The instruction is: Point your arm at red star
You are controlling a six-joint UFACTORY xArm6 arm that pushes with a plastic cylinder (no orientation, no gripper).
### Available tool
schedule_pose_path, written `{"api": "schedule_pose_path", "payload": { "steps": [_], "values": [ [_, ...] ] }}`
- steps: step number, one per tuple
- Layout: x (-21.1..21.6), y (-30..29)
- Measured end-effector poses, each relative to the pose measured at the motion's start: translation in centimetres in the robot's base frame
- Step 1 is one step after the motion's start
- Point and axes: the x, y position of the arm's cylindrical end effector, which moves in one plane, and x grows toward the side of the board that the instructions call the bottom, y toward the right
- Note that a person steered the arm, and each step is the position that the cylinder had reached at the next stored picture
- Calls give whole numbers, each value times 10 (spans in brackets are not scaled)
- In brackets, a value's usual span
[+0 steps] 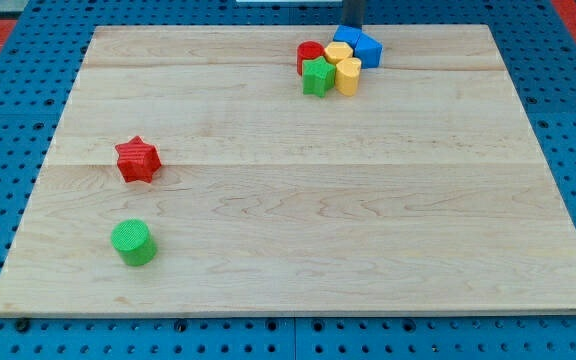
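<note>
The red star (137,160) lies on the wooden board (298,220) at the view's left, about mid-height. My rod comes down at the view's top, and my tip (353,27) is at the far edge of a cluster of blocks, right behind a blue block (346,38). The tip is far from the red star, up and to the view's right of it. The tip's very end is partly hidden by the blue block.
The cluster at the view's top holds a second blue block (369,50), two yellow blocks (348,76), a red cylinder (309,54) and a green star (317,77). A green cylinder (133,243) stands below the red star.
</note>
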Motion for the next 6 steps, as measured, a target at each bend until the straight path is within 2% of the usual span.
{"api": "schedule_pose_path", "payload": {
  "steps": [3, 4, 5, 6],
  "values": [
    [11, -31],
    [30, -148],
    [85, -273],
    [161, -323]
  ]
}}
